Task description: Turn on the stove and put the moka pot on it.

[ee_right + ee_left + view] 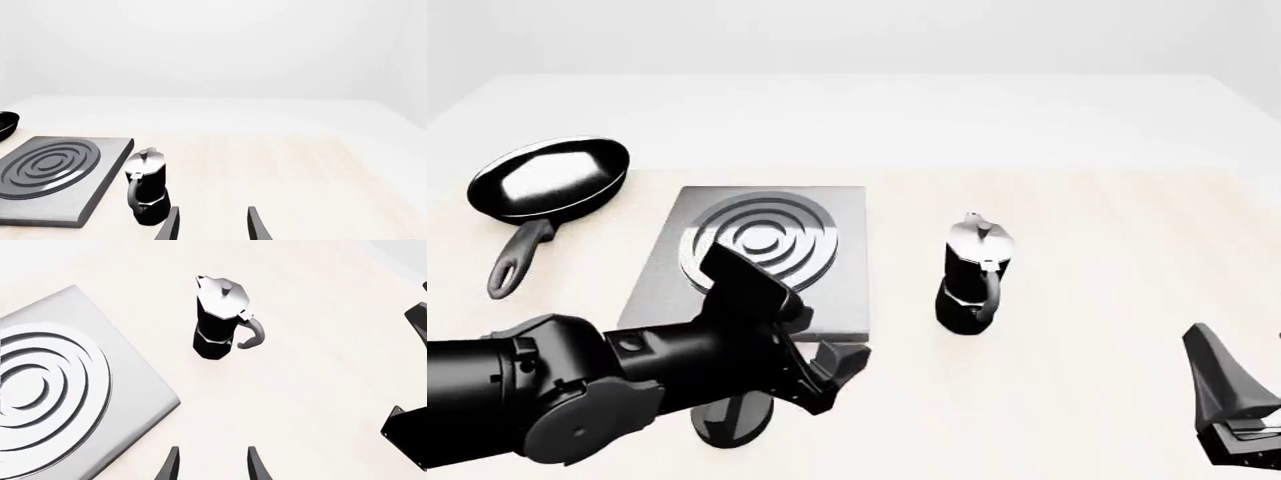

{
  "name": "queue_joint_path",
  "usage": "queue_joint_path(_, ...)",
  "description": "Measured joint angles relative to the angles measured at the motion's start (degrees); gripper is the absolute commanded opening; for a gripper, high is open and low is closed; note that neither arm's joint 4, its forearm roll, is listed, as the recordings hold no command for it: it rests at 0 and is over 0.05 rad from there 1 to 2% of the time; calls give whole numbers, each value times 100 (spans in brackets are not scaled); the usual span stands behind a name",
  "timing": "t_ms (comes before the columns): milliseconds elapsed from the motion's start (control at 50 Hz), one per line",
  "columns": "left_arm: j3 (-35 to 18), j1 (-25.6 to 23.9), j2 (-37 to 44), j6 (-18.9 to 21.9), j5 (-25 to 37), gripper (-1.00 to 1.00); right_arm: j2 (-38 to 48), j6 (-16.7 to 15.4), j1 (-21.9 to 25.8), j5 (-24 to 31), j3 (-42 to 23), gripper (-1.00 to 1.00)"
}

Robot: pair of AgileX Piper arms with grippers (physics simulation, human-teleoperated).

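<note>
The stove (pixel 827 290) is a grey slab with silver rings, left of centre on the table. Its black knob (pixel 731 422) sits in front of it, partly hidden under my left arm. To the right of the stove the moka pot (pixel 974 275) stands upright on the table, handle toward me. My left gripper (pixel 838 372) hovers off the stove's front right corner. In the left wrist view it (pixel 213 467) is open and empty, with the moka pot (pixel 219 320) well ahead. At the front right, my right gripper (pixel 213 227) is open and empty, and the moka pot (pixel 147 192) stands apart from it.
A black frying pan (pixel 547 180) lies at the far left, behind and beside the stove, with its handle pointing toward me. Bare light table stretches to the right of and behind the moka pot. Part of the right arm (pixel 410 440) shows in the left wrist view.
</note>
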Motion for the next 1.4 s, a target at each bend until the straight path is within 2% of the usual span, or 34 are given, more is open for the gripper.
queue_joint_path(340, 224, -152, 565, -507, -365, 100, 0, 20, -18, 17, 3, 100)
queue_joint_path(840, 623, -264, 977, -1174, -848, 100, 0, 8, -9, 19, 5, 100)
queue_joint_path(1400, 969, 74, 959, -1578, -1096, 100, 0, -14, 40, -5, 3, 100)
